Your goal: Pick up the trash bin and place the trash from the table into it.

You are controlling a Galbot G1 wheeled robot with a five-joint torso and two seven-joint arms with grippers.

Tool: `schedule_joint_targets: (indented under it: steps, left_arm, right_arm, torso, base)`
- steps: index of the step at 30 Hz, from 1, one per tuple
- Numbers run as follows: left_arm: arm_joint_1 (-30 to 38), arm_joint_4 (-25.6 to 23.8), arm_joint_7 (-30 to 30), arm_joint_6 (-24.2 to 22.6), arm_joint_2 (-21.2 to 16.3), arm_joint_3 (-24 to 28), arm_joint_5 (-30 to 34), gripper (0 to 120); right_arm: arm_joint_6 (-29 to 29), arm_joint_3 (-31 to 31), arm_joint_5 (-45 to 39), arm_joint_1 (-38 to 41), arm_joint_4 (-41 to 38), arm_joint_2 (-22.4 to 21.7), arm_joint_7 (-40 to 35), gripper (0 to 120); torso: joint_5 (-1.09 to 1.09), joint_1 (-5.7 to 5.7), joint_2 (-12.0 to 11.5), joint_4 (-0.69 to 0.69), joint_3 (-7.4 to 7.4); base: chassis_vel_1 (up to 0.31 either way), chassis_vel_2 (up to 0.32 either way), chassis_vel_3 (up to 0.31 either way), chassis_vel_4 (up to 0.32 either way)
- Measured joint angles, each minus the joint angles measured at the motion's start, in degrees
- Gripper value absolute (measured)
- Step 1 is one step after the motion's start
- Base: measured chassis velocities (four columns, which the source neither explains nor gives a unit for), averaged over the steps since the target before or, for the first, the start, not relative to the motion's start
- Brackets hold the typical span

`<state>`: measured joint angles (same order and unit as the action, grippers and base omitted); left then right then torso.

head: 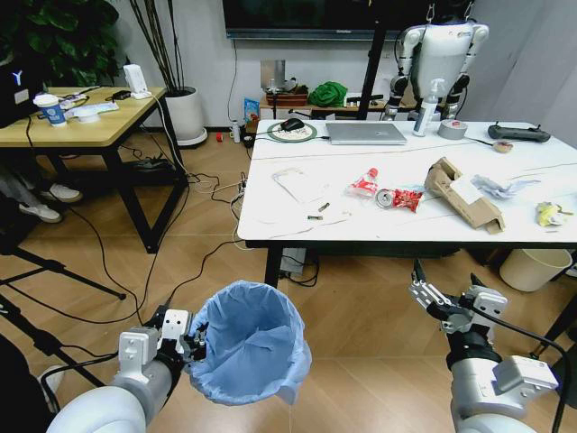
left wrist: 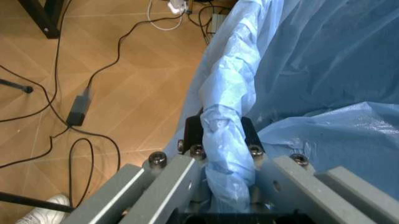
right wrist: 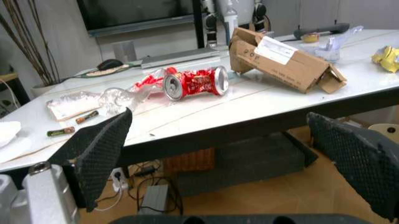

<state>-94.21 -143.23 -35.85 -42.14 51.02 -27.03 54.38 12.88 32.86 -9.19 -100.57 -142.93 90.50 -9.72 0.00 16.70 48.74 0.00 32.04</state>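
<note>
Head view: trash bin [head: 248,347] (crinkled blue liner) | left jaws clamp rim | right jaws wide

The bin [head: 248,341] wore a pale blue, crinkled liner. The table [head: 288,212] was white with thin grey veins, on black legs. Litter on it ran bright — a red and silver can [right wrist: 194,82], a red-labelled clear bottle [head: 364,184], a brown box [head: 462,195] with a white label, a yellow wrapper [head: 549,214]. The floor [head: 352,316] was honey-brown wood.

Head view looks down on table [head: 297,225]; right wrist faces its edge [right wrist: 206,135].
</note>
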Motion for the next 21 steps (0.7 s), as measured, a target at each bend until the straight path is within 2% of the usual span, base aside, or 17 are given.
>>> schedule_joint_targets:
  steps: [21]
  left_arm:
    - [0.4, 0.0, 0.0, 0.0, 0.1, 0.1, 0.6, 0]
  right_arm:
    - [0.0, 0.1, -0.1, -0.1, -0.3, -0.3, 0.0, 100]
  torso:
    - [0.0, 2.18, 5.2, 0.0, 3.03]
  base:
    - [0.0, 0.0, 0.0, 0.0]
